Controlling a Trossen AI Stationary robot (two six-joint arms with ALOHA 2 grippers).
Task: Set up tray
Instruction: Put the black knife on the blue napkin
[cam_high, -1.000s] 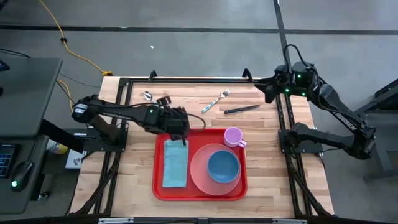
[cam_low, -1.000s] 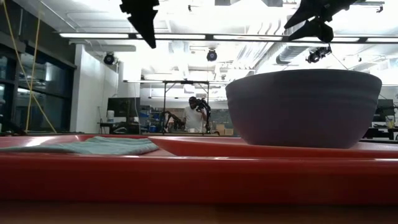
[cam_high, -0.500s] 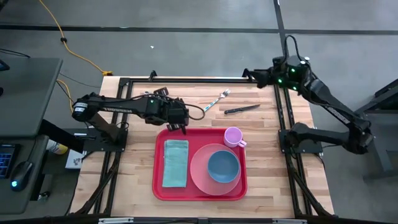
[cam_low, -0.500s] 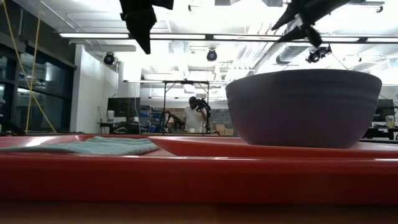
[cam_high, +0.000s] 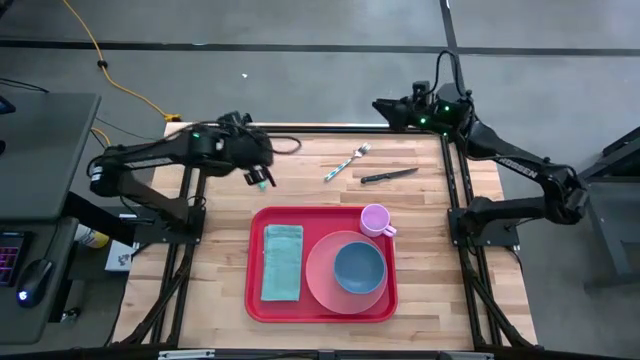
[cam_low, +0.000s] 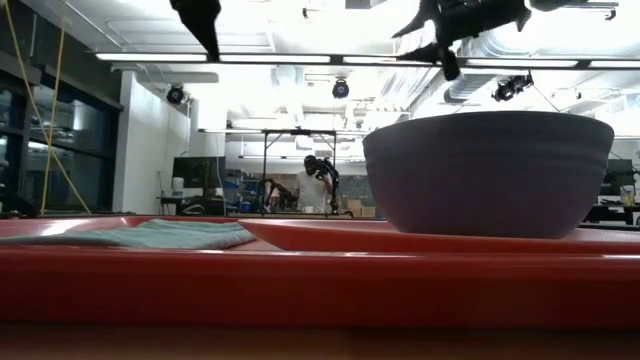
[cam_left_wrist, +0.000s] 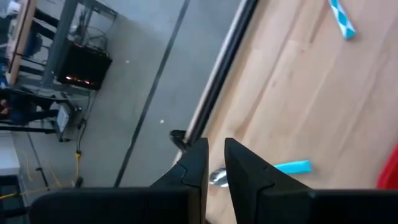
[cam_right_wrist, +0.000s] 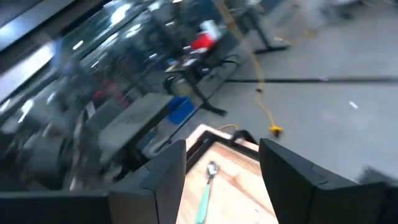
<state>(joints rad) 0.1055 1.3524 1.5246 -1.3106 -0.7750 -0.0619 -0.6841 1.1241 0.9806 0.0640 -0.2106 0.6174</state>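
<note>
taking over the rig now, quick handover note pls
Left gripper: empty, over the table's far left, near the teal-handled metal spoon.
Right gripper: open, empty, at the table's far edge.
Done: large red plastic tray holds folded teal cloth, round pink plate with blue bowl, pink cup.
Left: spoon, striped-handled fork and black knife lie on the wooden table beyond the tray.

A large red plastic tray (cam_high: 322, 304), rectangular with rounded corners and a raised rim, lies flat on the wooden worktop (cam_high: 215, 270) near its front edge. Seen from above, its long sides run left to right. From table height, its red rim (cam_low: 320, 285) fills the foreground.
</note>
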